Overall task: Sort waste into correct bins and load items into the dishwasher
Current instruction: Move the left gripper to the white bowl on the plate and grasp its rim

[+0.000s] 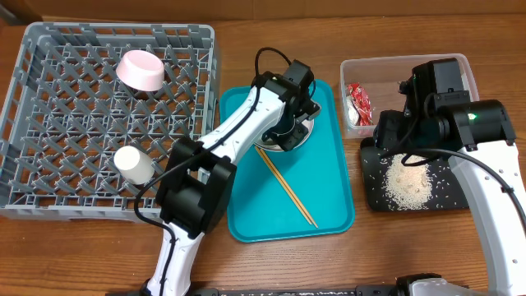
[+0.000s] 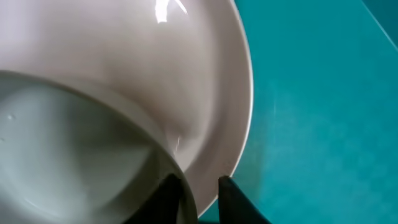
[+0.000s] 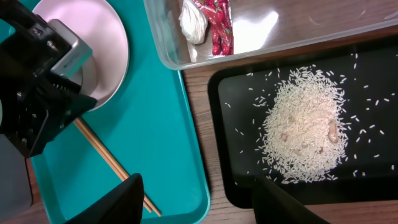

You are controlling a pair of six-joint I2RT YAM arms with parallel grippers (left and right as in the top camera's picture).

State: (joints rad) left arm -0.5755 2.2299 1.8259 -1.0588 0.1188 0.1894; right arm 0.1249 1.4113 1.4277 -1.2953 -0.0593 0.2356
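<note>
My left gripper point(image 2: 200, 186) is closing on the rim of the grey-white bowl point(image 2: 62, 143), one finger inside it and one outside. The bowl sits on the round white plate point(image 2: 211, 93) on the teal tray point(image 1: 329, 181). Wooden chopsticks point(image 1: 286, 187) lie diagonally on that tray. My right gripper point(image 3: 196, 186) is open and holds nothing, hanging over the gap between the teal tray and the black tray point(image 3: 373, 155), which holds a pile of rice point(image 3: 305, 127). The red wrapper point(image 3: 217, 25) lies in the clear tub point(image 1: 390, 66).
The grey dish rack point(image 1: 107, 33) fills the left of the table. A pale pink bowl point(image 1: 140, 70) lies upside down at its back, and a small white cup point(image 1: 133, 163) lies near its front right. A white crumpled wad point(image 3: 193, 25) sits beside the wrapper.
</note>
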